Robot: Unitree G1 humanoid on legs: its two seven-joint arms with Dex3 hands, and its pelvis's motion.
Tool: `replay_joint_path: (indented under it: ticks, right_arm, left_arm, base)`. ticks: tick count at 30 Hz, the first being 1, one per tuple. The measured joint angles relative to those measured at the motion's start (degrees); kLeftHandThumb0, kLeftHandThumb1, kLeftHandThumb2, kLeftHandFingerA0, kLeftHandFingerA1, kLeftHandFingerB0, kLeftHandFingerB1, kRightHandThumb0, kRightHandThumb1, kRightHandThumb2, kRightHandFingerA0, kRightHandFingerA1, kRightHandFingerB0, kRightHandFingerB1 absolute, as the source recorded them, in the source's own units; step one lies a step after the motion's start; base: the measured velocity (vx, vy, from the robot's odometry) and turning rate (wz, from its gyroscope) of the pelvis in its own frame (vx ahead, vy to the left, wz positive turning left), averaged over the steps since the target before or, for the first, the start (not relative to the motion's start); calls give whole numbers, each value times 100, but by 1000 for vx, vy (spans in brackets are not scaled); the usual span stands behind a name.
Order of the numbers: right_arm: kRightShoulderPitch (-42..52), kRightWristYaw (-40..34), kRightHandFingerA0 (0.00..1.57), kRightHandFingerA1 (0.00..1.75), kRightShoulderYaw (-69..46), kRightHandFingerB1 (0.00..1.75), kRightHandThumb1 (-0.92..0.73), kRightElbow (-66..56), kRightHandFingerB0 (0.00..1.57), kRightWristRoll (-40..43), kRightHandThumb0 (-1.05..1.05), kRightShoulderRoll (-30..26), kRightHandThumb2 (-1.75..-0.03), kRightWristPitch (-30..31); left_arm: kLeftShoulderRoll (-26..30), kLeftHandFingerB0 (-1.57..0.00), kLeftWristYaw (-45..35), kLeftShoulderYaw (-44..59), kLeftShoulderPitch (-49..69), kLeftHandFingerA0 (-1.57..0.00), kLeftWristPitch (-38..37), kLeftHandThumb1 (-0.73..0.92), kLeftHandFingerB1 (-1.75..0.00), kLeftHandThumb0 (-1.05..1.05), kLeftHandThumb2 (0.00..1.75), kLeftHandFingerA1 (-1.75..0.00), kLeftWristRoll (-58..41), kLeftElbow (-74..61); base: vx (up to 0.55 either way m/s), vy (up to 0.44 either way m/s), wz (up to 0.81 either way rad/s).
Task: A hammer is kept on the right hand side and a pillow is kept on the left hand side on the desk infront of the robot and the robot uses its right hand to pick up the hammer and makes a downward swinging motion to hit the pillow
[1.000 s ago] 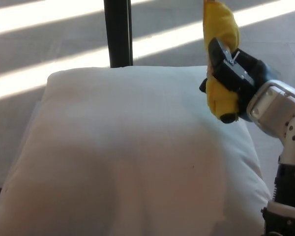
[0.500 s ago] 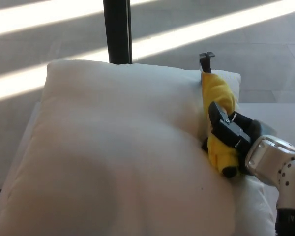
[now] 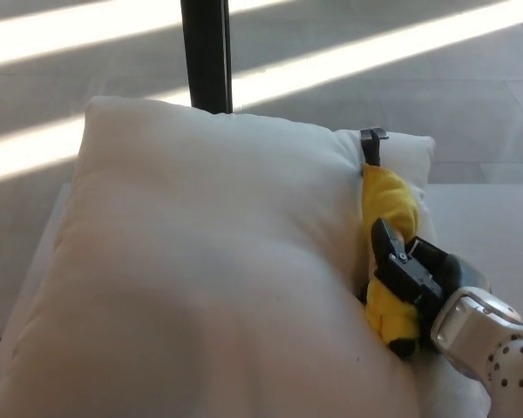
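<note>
The pillow [image 3: 200, 279] runs off the bottom edge, so its near side is cut off, and it hides most of the desk [image 3: 484, 222] beneath it. The hammer [image 3: 385, 218] shows only a yellow grip and a small dark head [image 3: 372, 138]; the head's shape is too small to tell, and part of the grip is hidden inside the right hand [image 3: 414, 274]. The arm behind that hand is cut by the right and bottom edges.
</note>
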Motion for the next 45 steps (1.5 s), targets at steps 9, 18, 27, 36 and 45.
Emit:
replay_joint_path:
  ticks: [9,18,27,36,45]
  right_arm:
    - [327,-62,108,175,207,171,-91,-193,82,187,-52,54,-77,-348]
    - [385,-207,133,159,331,142,-68,-249,100,365,-70,63,-99,-649]
    - [176,-456,99,175,210,175,-92,-40,73,690,-52,43,-76,-920]
    - [-461,-834,128,152,-83,138,-81,405,105,1148,-59,-66,-113,-1047]
    - [-1108,-1173,103,175,-297,175,-91,660,75,1486,-41,-147,-79,-1066]
  left_arm:
    - [0,-52,-53,-54,-3,-48,0,76,-43,-63,63,-58,0,-76]
    - [0,-43,-120,-108,14,-47,0,76,-43,-62,63,-56,1,-188]
    - [0,-44,-173,-155,27,-48,0,77,-42,-62,63,-53,1,-207]
    - [0,-47,-230,-196,59,-51,0,74,-43,-64,62,-54,5,-206]
    - [1,-46,-243,-202,89,-48,0,75,-42,-62,62,-53,8,-206]
  base:
    - [0,0,0]
    - [0,0,0]
    - [0,0,0]
    - [0,0,0]
    - [0,0,0]
